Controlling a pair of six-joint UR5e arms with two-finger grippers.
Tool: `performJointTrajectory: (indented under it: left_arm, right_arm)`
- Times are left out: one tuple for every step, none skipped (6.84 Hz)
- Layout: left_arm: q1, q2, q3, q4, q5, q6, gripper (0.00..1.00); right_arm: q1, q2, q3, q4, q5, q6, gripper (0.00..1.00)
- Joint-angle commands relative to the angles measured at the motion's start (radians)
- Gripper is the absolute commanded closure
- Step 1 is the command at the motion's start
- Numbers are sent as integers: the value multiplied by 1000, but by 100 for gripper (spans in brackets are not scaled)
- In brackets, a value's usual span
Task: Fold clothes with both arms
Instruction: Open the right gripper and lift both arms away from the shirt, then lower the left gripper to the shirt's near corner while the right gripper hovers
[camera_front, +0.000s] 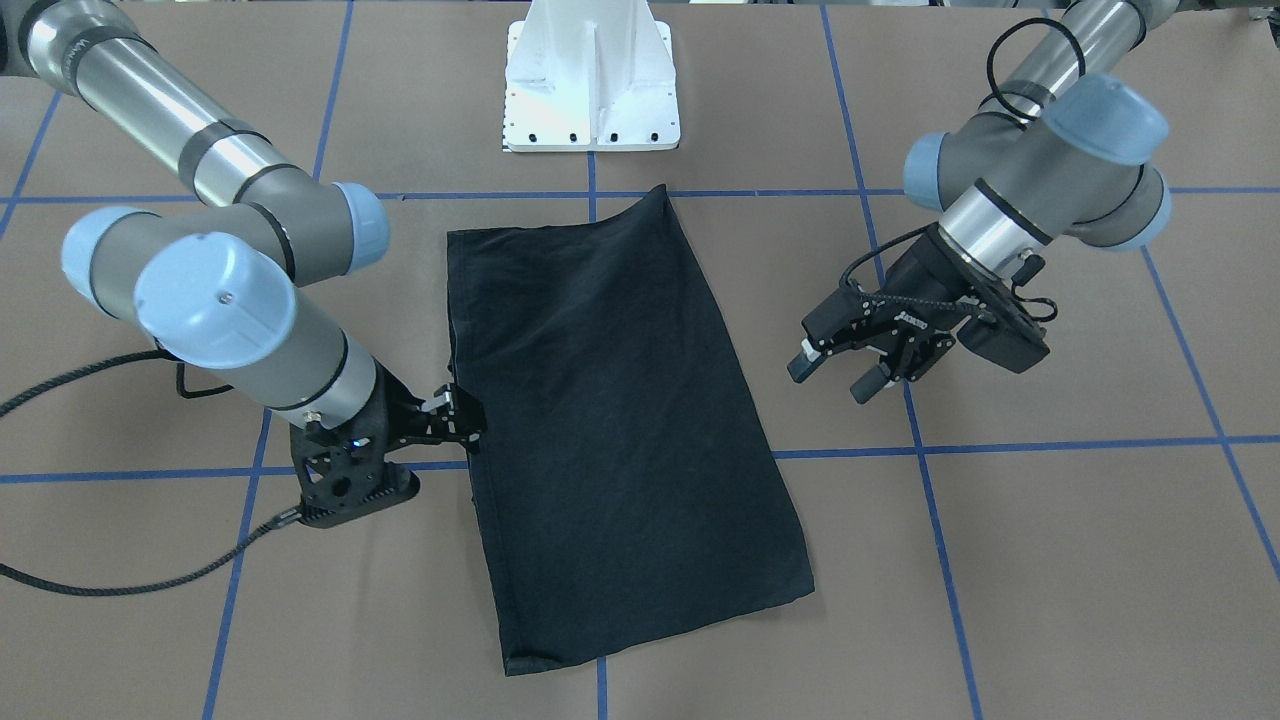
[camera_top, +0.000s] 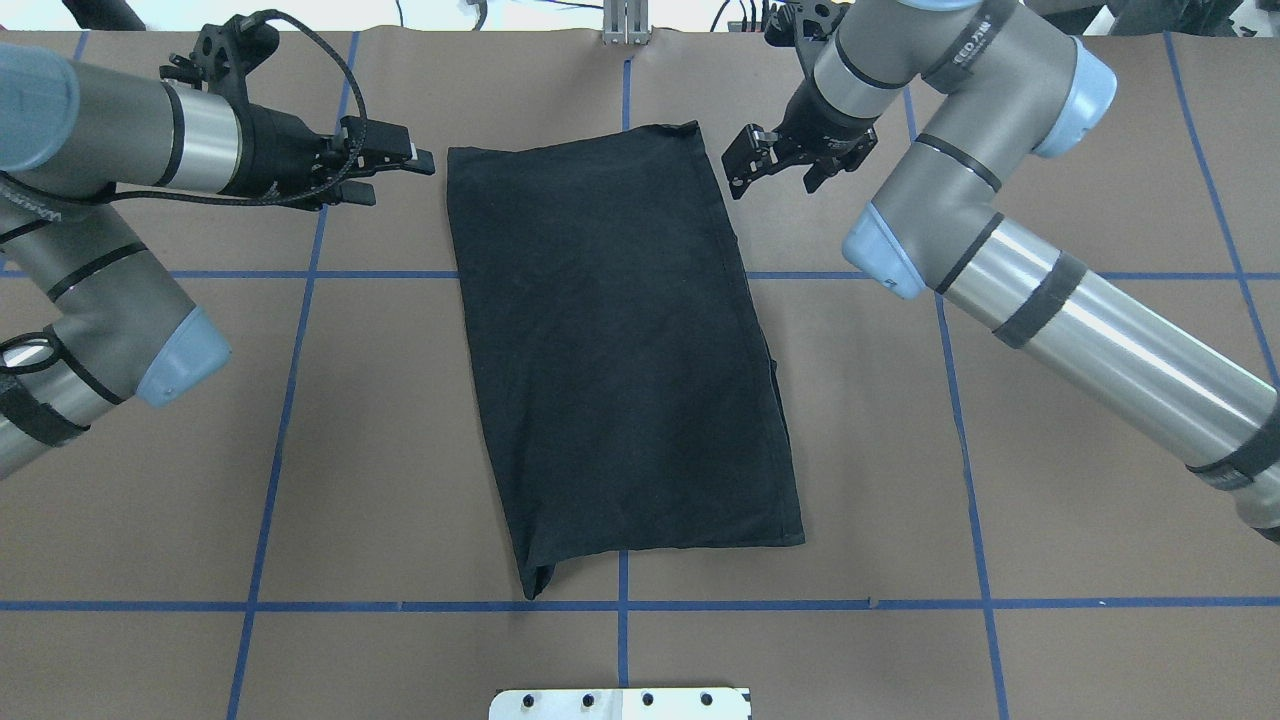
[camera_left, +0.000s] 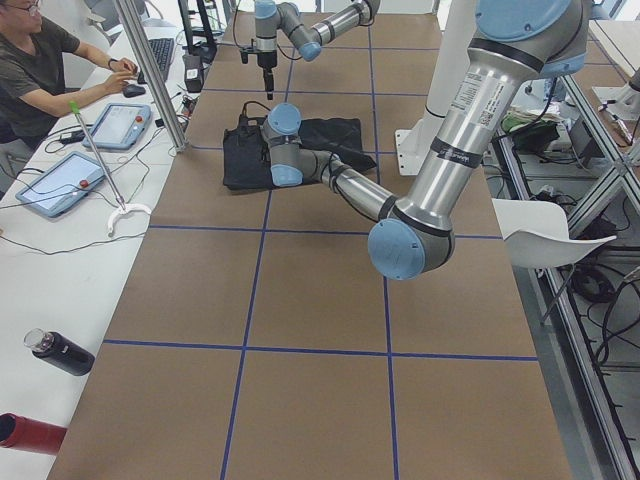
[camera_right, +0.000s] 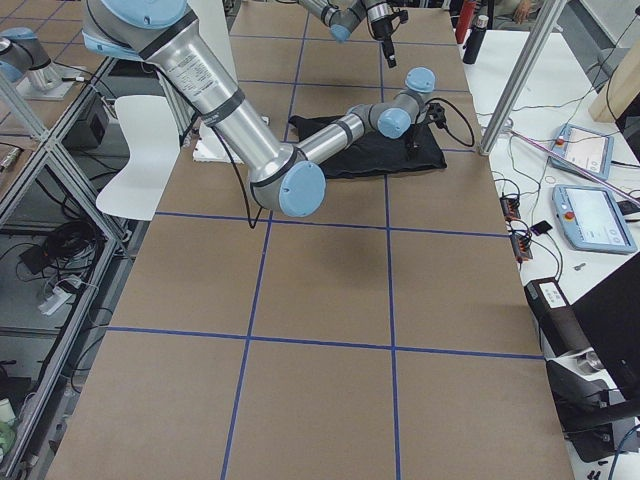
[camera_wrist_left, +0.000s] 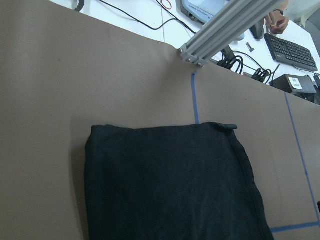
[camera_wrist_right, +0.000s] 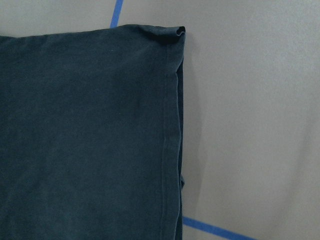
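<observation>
At the middle of the brown surface (camera_top: 350, 450) the black T-shirt (camera_top: 620, 350) lies flat, folded into a long rectangle, plain side up. My left gripper (camera_front: 828, 380) hangs beside its far left corner, spread and holding nothing. My right gripper (camera_top: 770, 178), by the far right corner, looks spread too, though it is poorly seen.

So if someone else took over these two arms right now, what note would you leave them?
Black short-sleeved T-shirt: flat in the middle of the brown table, plain side up.
Black left gripper: open, empty, beside the shirt and clear of it.
Black right gripper: looks open, at the opposite long edge; contact unclear.
Done: already folded into a long narrow rectangle.
Left: probably fold it across its length, each gripper taking an end corner.
</observation>
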Motion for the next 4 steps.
performJointTrajectory:
  left_arm:
    - [107, 69, -68, -10, 5, -164, 0]
    - [214, 106, -114, -10, 81, -239, 0]
    - [337, 121, -137, -10, 188, -322, 0]
    - [438, 144, -146, -10, 259, -396, 0]
  right_arm:
    - [3, -131, 185, 3, 77, 144, 0]
    - [3, -183, 268, 5, 96, 208, 0]
    - [3, -233, 344, 3, 99, 233, 0]
    - [5, -258, 377, 3, 99, 236, 0]
